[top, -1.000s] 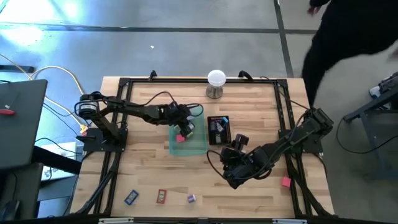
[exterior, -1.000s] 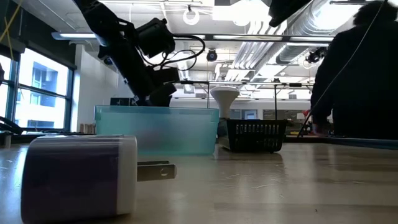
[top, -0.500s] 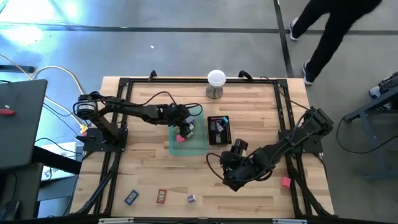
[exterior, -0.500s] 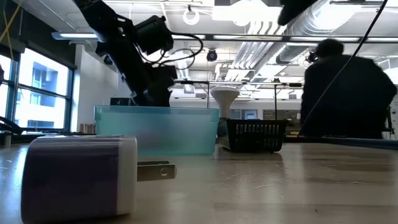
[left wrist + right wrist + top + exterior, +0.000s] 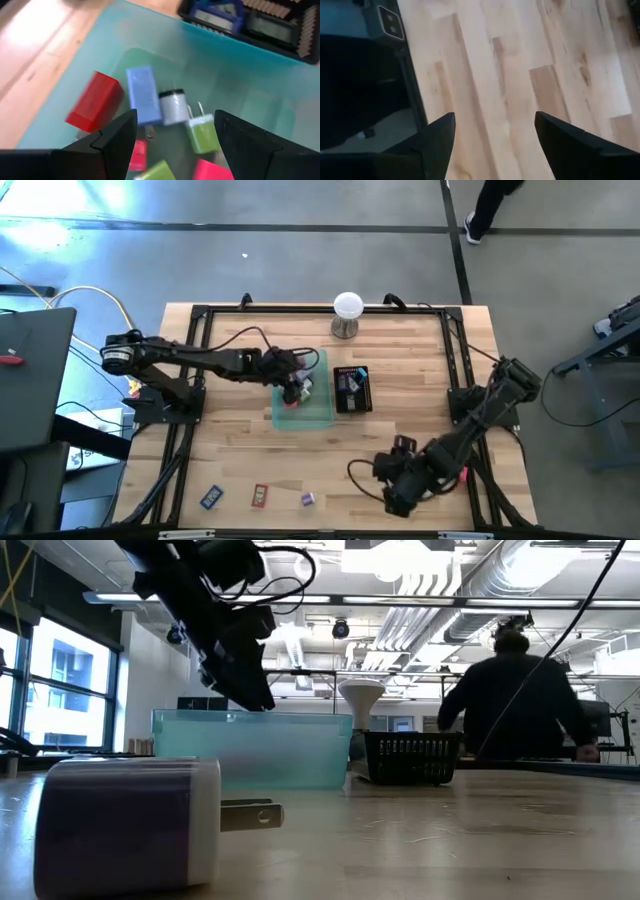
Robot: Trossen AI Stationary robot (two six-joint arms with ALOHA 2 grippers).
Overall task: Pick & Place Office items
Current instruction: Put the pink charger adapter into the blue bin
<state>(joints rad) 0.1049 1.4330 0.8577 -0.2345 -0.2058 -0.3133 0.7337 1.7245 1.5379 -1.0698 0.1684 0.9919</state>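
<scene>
My left gripper [image 5: 297,391] [image 5: 175,145] hangs open just above the translucent green tray [image 5: 322,412], touching nothing. On the tray's floor lie several office items, among them a red block [image 5: 95,101], a blue block [image 5: 142,95] and a green plug [image 5: 202,134]. My right gripper [image 5: 393,496] [image 5: 495,140] stands open over bare wood near the table's front right. A pink item [image 5: 462,473] lies beside the right arm. A blue item [image 5: 211,497], a red one [image 5: 259,496] and a purple one [image 5: 308,498] lie along the near edge.
A black mesh tray [image 5: 352,390] holding items stands right of the green tray. A white ball on a metal stand [image 5: 347,308] is at the far edge. A person [image 5: 510,690] stands beyond the table. A black frame rail [image 5: 415,100] runs beside the right gripper.
My left gripper has risen out of the green tray and now hangs above its rim. My right gripper has swung toward the table's near edge and a little to the right, turning about as it went. The person behind the table has walked on.
</scene>
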